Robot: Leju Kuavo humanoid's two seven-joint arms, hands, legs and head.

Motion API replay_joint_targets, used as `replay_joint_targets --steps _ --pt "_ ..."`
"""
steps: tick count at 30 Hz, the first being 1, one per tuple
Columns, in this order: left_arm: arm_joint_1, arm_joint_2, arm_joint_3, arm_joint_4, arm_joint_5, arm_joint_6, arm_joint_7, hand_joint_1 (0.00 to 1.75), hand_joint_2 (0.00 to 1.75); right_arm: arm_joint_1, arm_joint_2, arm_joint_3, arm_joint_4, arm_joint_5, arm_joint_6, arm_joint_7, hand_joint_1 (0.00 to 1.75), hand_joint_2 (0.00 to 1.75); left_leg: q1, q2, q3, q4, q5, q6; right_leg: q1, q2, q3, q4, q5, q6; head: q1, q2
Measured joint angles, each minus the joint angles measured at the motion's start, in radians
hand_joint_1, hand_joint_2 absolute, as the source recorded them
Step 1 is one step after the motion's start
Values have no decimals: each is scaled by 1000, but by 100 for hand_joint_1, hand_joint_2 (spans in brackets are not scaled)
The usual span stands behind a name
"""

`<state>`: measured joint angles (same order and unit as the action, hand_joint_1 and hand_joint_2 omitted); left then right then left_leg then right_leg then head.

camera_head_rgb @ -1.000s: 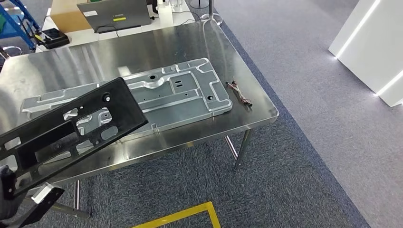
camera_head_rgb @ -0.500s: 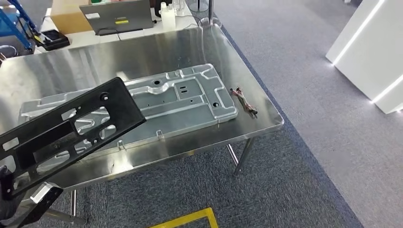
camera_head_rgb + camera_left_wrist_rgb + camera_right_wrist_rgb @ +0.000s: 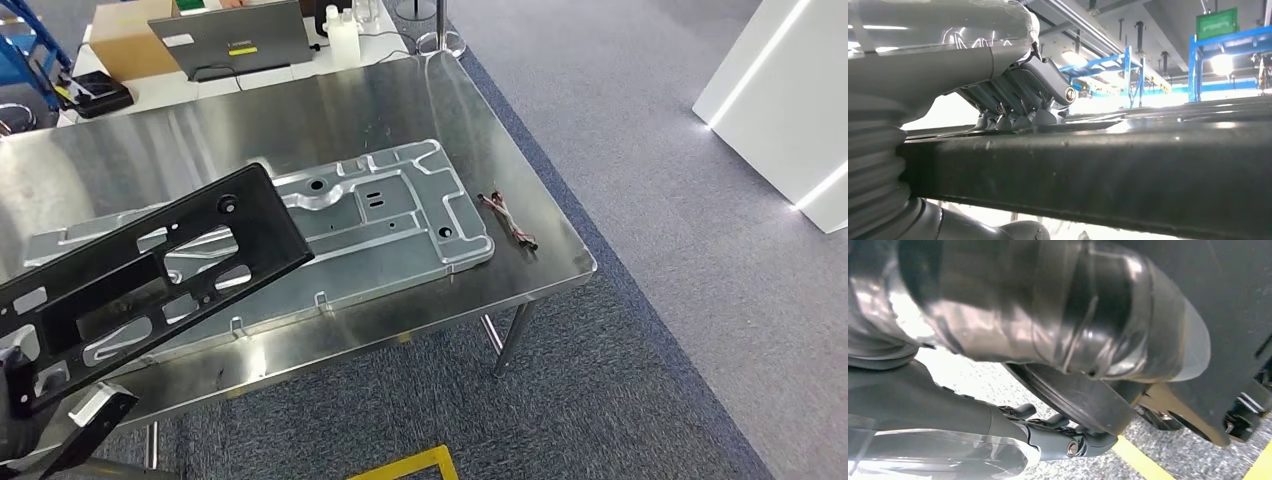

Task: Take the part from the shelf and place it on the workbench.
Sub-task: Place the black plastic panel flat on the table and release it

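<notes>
Stainless-steel workbench (image 3: 420, 110): rectangular, polished top on metal legs, filling the upper left and centre of the head view, standing on grey-blue carpet (image 3: 650, 330).

Stamped silver sheet-metal panel (image 3: 400, 215): long, flat, ribbed with holes, lying on the workbench from centre towards the left edge.

Long black plastic frame part with cut-out openings (image 3: 150, 270): runs from lower left up to centre left of the head view, above the bench's near edge, overlapping the silver panel in the picture; whether it touches the panel cannot be told. In the left wrist view it crosses the frame as a dark bar.

Left hand (image 3: 1013, 107): dark fingers curled over the bar's edge, grasping the black part.

Right hand (image 3: 1048, 435): dark fingers at lower centre of the right wrist view, near dark rounded body parts; whether it grasps anything cannot be told.

Grey laptop (image 3: 235, 40): upper left, on a white table behind the workbench.

Small bundle of reddish wires (image 3: 508, 220): on the workbench's right end, just beside the panel.
</notes>
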<state>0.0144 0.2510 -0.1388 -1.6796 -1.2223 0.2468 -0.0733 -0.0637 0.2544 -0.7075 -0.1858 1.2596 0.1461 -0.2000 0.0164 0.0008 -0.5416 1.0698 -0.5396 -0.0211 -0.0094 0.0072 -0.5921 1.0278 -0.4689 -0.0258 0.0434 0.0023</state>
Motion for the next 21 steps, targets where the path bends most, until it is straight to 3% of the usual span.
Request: replay_joint_targets --steps 3,4,5,7,9,12,15,18,19,20,21 --pt "1 0 1 0 0 0 0 175 175 1 0 0 0 0 0 0 0 0 2 0 -110 190 -64 -8 2 -1 17 -2 -13 -12 0 0" --pt "3 0 1 0 0 0 0 175 175 2 0 0 0 0 1 0 0 0 2 0 -142 231 -63 -9 3 0 24 -2 -18 -13 0 0" --pt "4 0 1 0 0 0 0 175 175 2 1 0 0 0 1 0 0 0 2 0 -157 234 -41 -8 4 1 32 -2 -24 -13 0 0" --pt "4 1 1 0 0 0 0 175 175 3 1 0 0 0 1 0 0 0 2 0 -131 130 52 0 6 4 53 -2 -39 -10 0 0" --pt "3 1 1 1 1 0 0 175 175 3 2 0 1 0 2 0 0 0 -5 0 -87 19 109 12 8 6 65 -1 -52 -2 0 0" --pt "2 1 1 0 0 0 0 175 175 2 3 0 1 0 1 0 0 0 -13 -1 -69 -28 99 26 8 5 63 -5 -58 13 0 0" --pt "2 1 1 0 0 0 0 175 175 1 2 0 1 0 1 0 0 0 -3 -1 -54 -47 97 38 9 2 50 32 -83 30 0 0" --pt "1 0 1 0 0 0 0 175 175 -1 1 0 0 0 0 -1 0 0 -1 1 -40 -52 87 50 8 1 -55 215 -154 39 0 0" --pt "2 0 1 0 0 0 0 175 175 -2 0 0 0 0 0 -1 0 0 -1 1 -34 -52 82 51 8 1 -88 263 -160 40 0 0" --pt "3 0 1 0 0 0 0 175 175 -2 0 0 0 0 -1 -2 0 0 -2 1 -26 -52 76 51 8 1 -105 277 -145 41 0 0" --pt "3 0 0 0 0 0 0 175 175 -3 -1 0 0 0 -1 -2 0 0 -2 0 -16 -52 70 50 7 0 -102 250 -107 40 0 0"
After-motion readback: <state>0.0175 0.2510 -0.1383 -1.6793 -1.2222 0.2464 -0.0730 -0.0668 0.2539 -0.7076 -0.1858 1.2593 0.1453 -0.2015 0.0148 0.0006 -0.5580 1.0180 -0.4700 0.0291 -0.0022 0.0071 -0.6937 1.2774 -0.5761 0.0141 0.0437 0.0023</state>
